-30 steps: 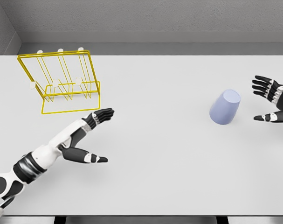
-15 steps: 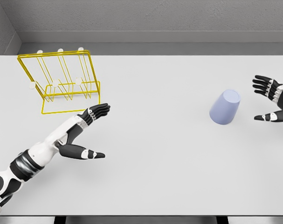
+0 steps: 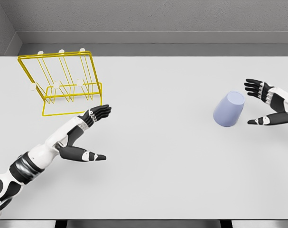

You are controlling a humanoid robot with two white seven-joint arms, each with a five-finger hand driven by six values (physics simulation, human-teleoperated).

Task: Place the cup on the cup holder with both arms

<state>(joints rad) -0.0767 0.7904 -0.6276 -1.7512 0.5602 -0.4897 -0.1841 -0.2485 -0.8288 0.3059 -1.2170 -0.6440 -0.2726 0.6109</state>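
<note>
I see a white table [image 3: 148, 171] carrying a yellow wire rack [image 3: 63, 83] at its far left and a pale blue cup [image 3: 228, 109] on the right.

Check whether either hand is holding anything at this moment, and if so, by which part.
Nothing is held. The right hand is open beside the cup, not touching it; the left hand is open near the cup holder.
</note>
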